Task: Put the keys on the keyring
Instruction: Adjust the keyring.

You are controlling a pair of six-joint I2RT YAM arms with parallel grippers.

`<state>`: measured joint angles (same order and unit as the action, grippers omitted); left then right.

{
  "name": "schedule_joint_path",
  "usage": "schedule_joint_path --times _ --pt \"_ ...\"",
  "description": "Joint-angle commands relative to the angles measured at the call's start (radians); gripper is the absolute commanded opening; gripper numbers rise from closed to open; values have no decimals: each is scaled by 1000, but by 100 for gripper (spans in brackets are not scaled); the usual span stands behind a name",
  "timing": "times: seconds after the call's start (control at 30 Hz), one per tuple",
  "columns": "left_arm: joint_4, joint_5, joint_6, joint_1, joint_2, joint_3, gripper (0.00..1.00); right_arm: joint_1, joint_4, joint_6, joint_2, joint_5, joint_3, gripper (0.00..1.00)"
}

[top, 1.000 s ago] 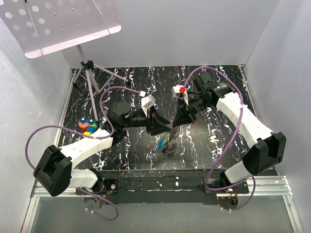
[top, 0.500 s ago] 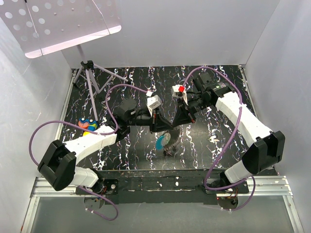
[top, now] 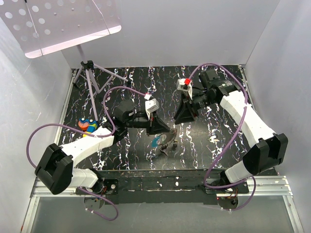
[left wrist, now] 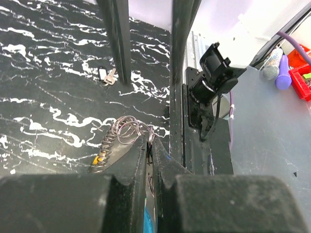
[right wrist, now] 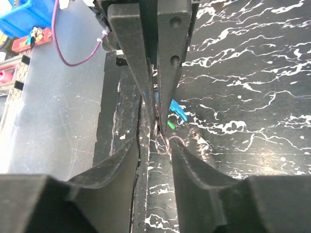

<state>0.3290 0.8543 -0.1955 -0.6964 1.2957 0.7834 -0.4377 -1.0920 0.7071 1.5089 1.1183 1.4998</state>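
Over the black, white-veined surface [top: 194, 150], the left arm [top: 87, 145] is reaching in from the near left corner. The right arm [top: 248, 121] is bending in from the right, and the two are meeting near the middle.

The left claw [left wrist: 148, 145] is clamping its fingers together on the keyring [left wrist: 127, 130], whose silvery coils are sticking out just past the fingertips. The right claw [right wrist: 155, 144] is facing it with fingers spread apart and gripping nothing. In its own wrist view the wire loops are lying just beyond its tips, in line with the gap and clear of both fingers as far as can be told.

The keys [top: 158, 141] are dangling from the ring right beside the left claw: a blue-headed key [right wrist: 177, 109], a green-headed key [right wrist: 171, 125] just below it, and a yellow-headed key [left wrist: 98, 159] on the ring's other side. Whether the bunch is touching the surface cannot be told.

A loose key [left wrist: 108, 75] is lying flat on the surface, well apart from the bunch.
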Motion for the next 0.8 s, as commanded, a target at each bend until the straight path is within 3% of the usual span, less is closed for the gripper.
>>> schedule_joint_path --times 0.0,0.27,0.47,0.77 --pt "-25 44 28 37 -65 -9 0 54 21 -1 -78 51 10 46" --pt "200 94 -166 70 -55 -62 0 36 167 -73 -119 66 -147 51" --pt "462 42 -392 81 -23 -145 0 31 444 -461 -127 63 -228 47" --pt "705 -135 -607 90 -6 -256 0 42 573 -1038 -167 -60 -262 43"
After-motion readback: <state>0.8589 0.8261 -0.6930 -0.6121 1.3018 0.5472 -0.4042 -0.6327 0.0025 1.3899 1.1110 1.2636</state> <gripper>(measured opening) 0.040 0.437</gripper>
